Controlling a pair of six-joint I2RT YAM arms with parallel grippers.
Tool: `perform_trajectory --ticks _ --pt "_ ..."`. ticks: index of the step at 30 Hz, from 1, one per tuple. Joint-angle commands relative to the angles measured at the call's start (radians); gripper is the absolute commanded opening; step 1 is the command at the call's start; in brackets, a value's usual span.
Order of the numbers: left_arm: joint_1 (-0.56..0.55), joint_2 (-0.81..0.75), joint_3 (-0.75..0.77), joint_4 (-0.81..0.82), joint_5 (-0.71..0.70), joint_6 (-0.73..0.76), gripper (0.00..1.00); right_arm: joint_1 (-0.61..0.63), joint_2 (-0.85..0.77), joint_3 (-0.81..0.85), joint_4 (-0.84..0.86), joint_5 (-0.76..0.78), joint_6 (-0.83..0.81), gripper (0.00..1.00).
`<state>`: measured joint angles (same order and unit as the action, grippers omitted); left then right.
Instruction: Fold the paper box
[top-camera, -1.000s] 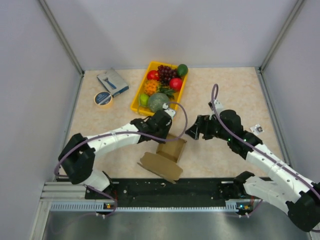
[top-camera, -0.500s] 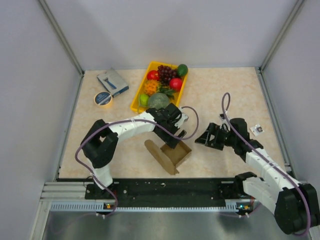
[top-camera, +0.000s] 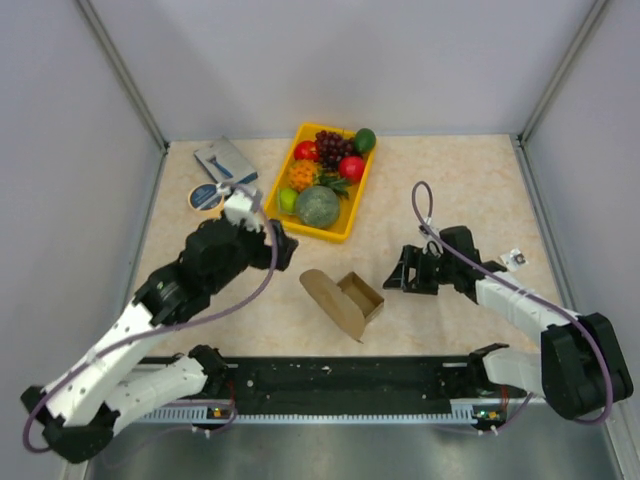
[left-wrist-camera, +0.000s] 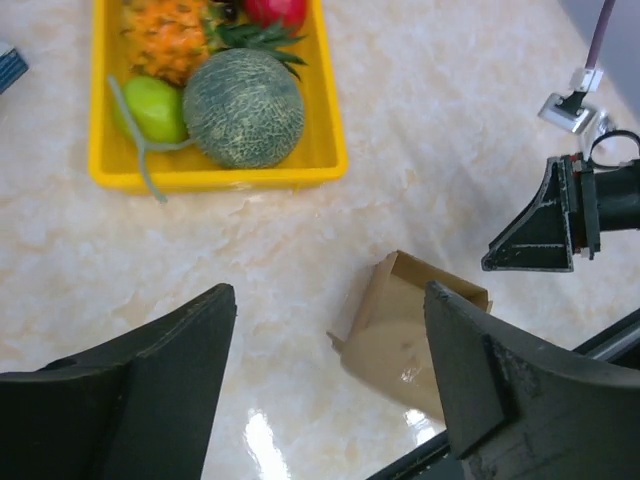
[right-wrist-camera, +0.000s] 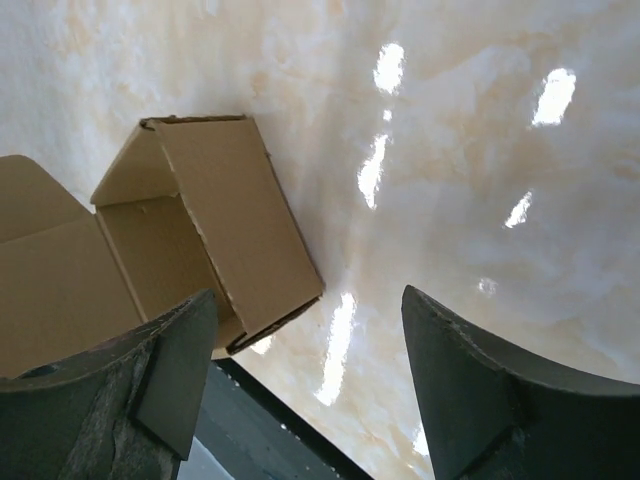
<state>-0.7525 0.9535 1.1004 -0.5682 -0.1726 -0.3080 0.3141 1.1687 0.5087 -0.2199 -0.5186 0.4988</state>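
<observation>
Pulled back from the paper box (top-camera: 345, 298), the left tool (top-camera: 278, 238) now hangs off the yellow tray's (top-camera: 300, 229) near-left corner, where half a second ago it was down at the cardboard. Its fingers are spread wide with nothing between them, and in the left wrist view only bare surface (top-camera: 450, 190) and the box edge show in the gap. The box has been let go and lies on the surface on the near side of the tray, just past the tray's near-right corner, touching neither tool.

The box body is a shallow open trough with its cavity facing up. Its long axis runs on a diagonal, from the end nearest the tray down toward the near right. One broad flap is still unfolded, sloping out from the long side that faces left.

The right tool (top-camera: 404, 275) sits farther right of the tray than the box. It points at the box's right end, close but apart, with its jaws wide and empty.
</observation>
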Motion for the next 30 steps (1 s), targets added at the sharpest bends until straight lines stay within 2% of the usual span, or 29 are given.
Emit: perform_trajectory --ticks 1,3,4,6,9,11,13,14,16,18,20,21,25,30 --pt "0.008 -0.237 -0.243 -0.07 -0.108 -0.224 0.76 0.026 0.011 0.06 0.053 0.037 -0.02 0.72" --pt "0.008 -0.353 -0.327 -0.128 -0.113 -0.319 0.67 0.037 0.028 0.06 0.094 0.016 0.006 0.71" --pt "0.008 -0.384 -0.358 -0.139 -0.099 -0.354 0.58 0.04 0.034 0.059 0.108 -0.007 0.015 0.7" --pt "0.008 -0.448 -0.465 -0.131 -0.026 -0.434 0.54 0.043 0.042 0.057 0.137 -0.017 0.038 0.7" --pt "0.008 -0.464 -0.589 -0.047 0.062 -0.523 0.44 0.042 0.055 0.056 0.172 -0.02 0.05 0.68" --pt "0.008 -0.452 -0.652 0.101 0.123 -0.571 0.4 0.043 0.063 0.044 0.206 -0.056 0.063 0.68" --pt "0.008 -0.411 -0.752 0.222 0.226 -0.606 0.37 0.043 0.075 0.037 0.258 -0.095 0.072 0.68" --pt "0.008 -0.388 -0.783 0.361 0.251 -0.661 0.35 0.045 0.1 0.039 0.269 -0.106 0.073 0.68" --pt "0.007 -0.287 -0.858 0.489 0.324 -0.707 0.27 0.049 0.124 0.044 0.281 -0.124 0.081 0.65" --pt "0.001 -0.161 -0.893 0.612 0.355 -0.758 0.2 0.059 0.147 0.042 0.293 -0.132 0.084 0.64" --pt "-0.013 -0.084 -0.919 0.709 0.38 -0.807 0.17 0.062 0.155 0.027 0.336 -0.147 0.104 0.64" --pt "-0.021 -0.015 -0.935 0.811 0.381 -0.822 0.17 0.065 0.155 0.021 0.356 -0.155 0.113 0.64" --pt "-0.054 0.108 -0.921 0.961 0.337 -0.865 0.13 0.089 0.178 0.008 0.401 -0.167 0.132 0.64" --pt "-0.068 0.209 -0.867 0.99 0.291 -0.862 0.13 0.105 0.203 0.005 0.41 -0.164 0.121 0.65"
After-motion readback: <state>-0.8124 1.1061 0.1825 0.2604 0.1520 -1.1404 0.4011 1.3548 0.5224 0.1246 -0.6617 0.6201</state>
